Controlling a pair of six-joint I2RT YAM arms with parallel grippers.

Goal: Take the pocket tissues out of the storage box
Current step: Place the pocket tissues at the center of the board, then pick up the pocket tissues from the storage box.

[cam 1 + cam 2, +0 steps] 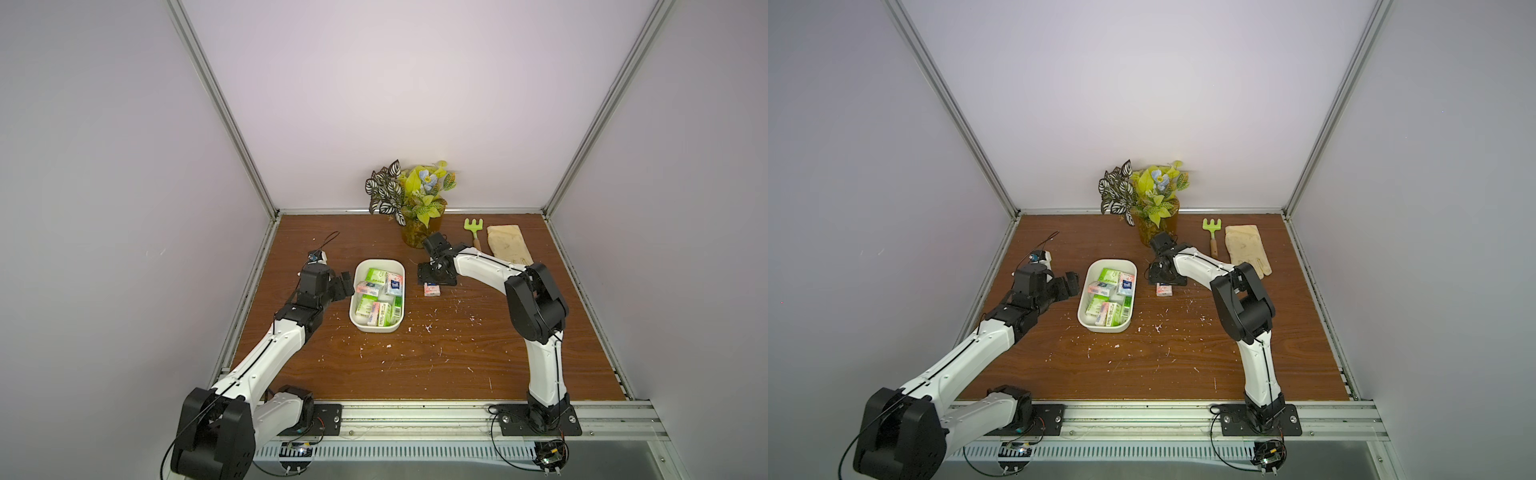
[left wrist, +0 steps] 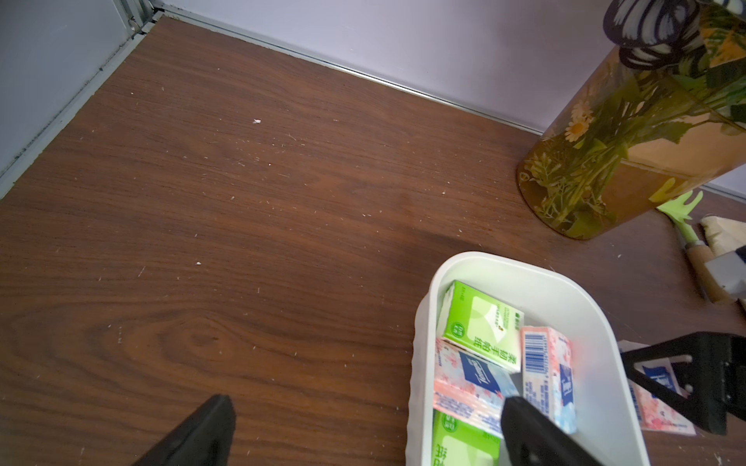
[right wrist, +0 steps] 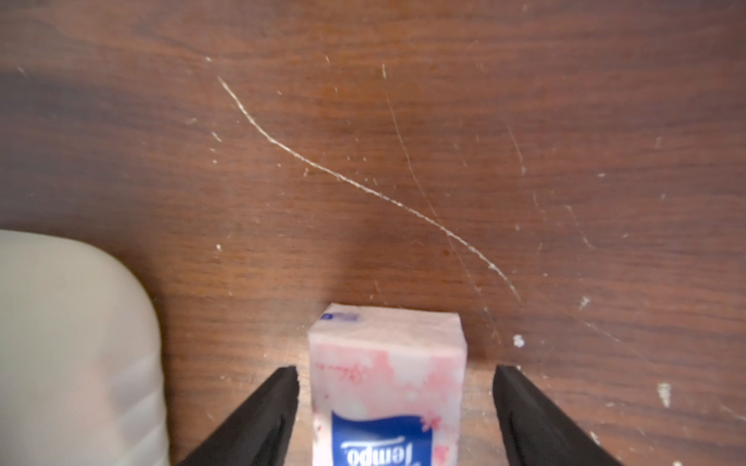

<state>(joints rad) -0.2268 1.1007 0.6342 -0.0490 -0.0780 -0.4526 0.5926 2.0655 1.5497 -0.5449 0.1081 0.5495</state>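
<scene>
The white storage box [image 1: 376,329] [image 1: 1102,328] sits left of centre on the wooden table, with several green-and-white [image 1: 376,276] and pink-and-white [image 1: 394,284] pocket tissues in it. One pink packet with a blue logo patch [image 1: 432,289] [image 3: 383,387] lies on the table just right of the box. My right gripper [image 1: 434,282] [image 3: 397,369] hangs over it, open, with a gap on each side of the packet. My left gripper [image 1: 347,284] [image 2: 365,399] is open and is held well above the table, just left of the box.
A glass vase of leafy plants [image 1: 411,232] stands behind the box. At the back right lie a green toy rake [image 1: 473,228] and a beige glove [image 1: 509,245]. Walls with metal rails close in the table's left, back and right sides.
</scene>
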